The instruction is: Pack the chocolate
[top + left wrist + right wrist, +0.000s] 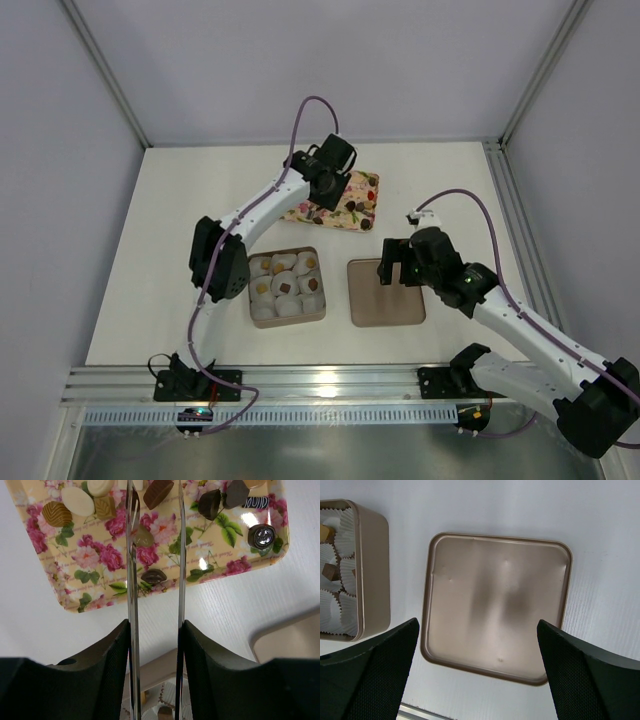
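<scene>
- Top view: walls close your tabletop (160, 260) on the left, far and right sides, and a rail runs along the near edge. The widest open stretch lies left of the box (287, 322).
- There is one box, one lid (386, 310) just right of it across a narrow gap, and one floral tray (362, 205) beyond both.
- Nine paper cups (290, 307) fill the box in three rows of three, and some of them hold chocolate pieces (286, 287).
- Your left tool (325, 195) is over the tray's left part. Your right tool (400, 272) hangs over the lid's far part.
- Left wrist view: the tray's near edge and two rounded corners cross the view, with white tabletop below them.
- At least eleven chocolate pieces lie on the tray, tan-gold, white and dark, and some are cut off by the top edge.
- A dark oval piece (153, 575) has its long axis across the view. A brown piece (158, 492) tilts up to the right.
- The left tool's thin blades stand parallel, a narrow gap apart. The brown piece shows between them, but it is not pinched.
- Right wrist view: tabletop shows around all four edges of the lid, and the box is apart on its left.
- Three pieces show in the cups, one barely. The right tool's fingers (375, 670) are spread wide and hold nothing.
</scene>
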Controlling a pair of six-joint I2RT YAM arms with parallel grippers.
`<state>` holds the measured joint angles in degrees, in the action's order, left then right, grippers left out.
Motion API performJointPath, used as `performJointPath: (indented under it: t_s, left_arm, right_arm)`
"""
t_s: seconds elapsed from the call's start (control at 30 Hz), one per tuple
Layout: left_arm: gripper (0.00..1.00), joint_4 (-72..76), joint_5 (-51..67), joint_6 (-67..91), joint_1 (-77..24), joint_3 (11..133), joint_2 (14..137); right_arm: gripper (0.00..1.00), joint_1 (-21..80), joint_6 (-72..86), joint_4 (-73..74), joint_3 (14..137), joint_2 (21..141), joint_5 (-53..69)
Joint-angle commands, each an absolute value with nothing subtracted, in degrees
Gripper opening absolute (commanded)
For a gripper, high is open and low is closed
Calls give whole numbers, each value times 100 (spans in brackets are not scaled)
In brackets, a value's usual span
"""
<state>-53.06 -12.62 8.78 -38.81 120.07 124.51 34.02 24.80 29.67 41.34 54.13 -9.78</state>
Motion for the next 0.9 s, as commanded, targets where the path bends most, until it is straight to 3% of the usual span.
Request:
performJointPath:
  t_s: [0.0, 0.87]
  left_arm:
    - [45, -5001, -1432, 738, -3832, 12366, 12559]
    - [41, -5098, -1336, 765, -3806, 12261, 12613]
  right_arm:
    - [100, 3384, 2391, 3006, 4140, 5291, -1064]
    - [100, 3349, 2382, 3006, 4140, 5291, -1081]
